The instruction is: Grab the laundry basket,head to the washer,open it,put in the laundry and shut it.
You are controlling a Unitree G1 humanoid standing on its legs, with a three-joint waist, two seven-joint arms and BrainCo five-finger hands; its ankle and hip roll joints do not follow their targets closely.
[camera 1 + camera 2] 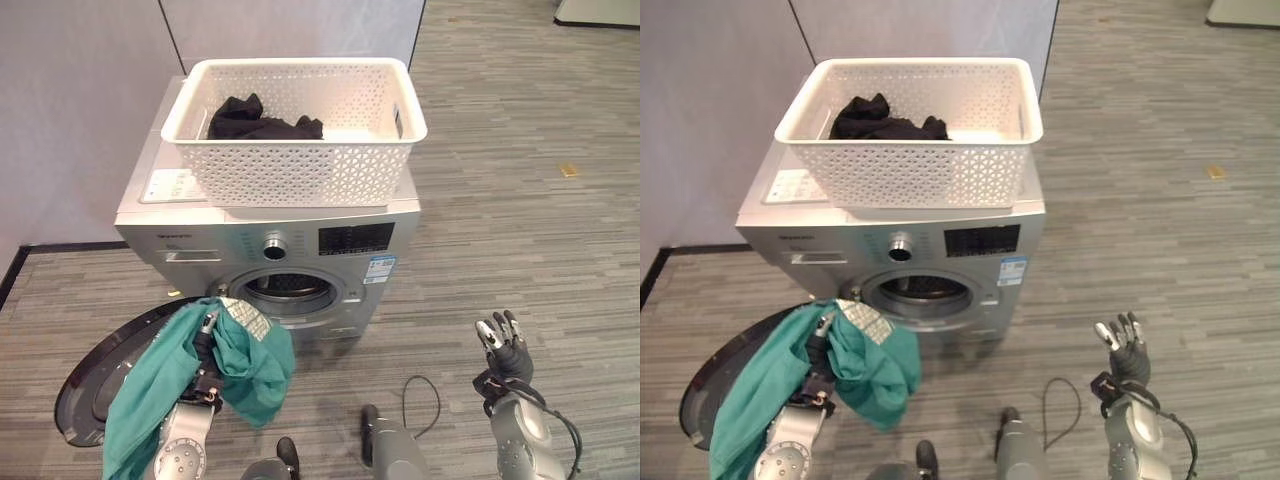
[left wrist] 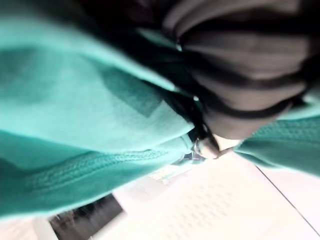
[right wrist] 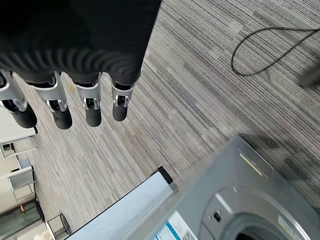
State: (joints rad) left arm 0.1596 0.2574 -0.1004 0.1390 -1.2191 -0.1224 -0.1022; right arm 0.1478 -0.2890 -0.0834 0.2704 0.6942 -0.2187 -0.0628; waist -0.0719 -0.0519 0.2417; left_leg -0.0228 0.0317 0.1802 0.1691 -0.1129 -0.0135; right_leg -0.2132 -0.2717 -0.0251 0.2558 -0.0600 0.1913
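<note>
A white lattice laundry basket (image 1: 300, 165) stands on top of the silver washer (image 1: 345, 240), with a black garment (image 1: 255, 120) lying in its far left corner. The washer's round door (image 1: 85, 395) hangs open to the left, and the drum opening (image 1: 285, 290) shows dark. My left hand (image 1: 207, 345) is shut on a teal garment (image 1: 250, 365), just in front of and below the opening's left edge. The cloth (image 2: 75, 115) drapes over the hand and down the forearm. My right hand (image 1: 505, 345) is open at the lower right, its fingers (image 3: 90, 107) straight, holding nothing.
Grey partition walls (image 1: 80, 90) rise behind and to the left of the washer. Striped grey carpet (image 1: 520, 180) stretches to the right. The open door takes up the floor space at the washer's front left.
</note>
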